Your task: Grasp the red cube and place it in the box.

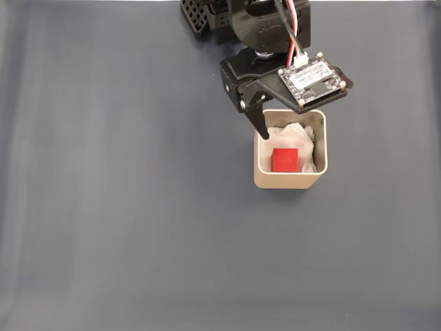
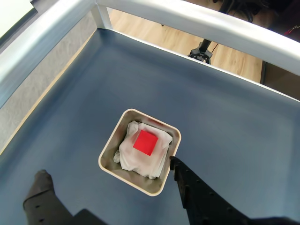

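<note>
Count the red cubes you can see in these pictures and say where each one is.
1. The red cube lies inside the box on its crumpled white paper. The gripper is open above it. More could hide under the paper.

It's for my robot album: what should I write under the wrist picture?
Red cube resting on white paper inside the beige box, with the robot's open hand above it.

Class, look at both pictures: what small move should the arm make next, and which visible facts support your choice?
Probably lift the gripper up and back from the box. The red cube already rests inside on the white lining, and the jaws stand open with nothing between them. One jaw sits close to the box's rim, so a straight rise looks safest to avoid nudging it.
</note>
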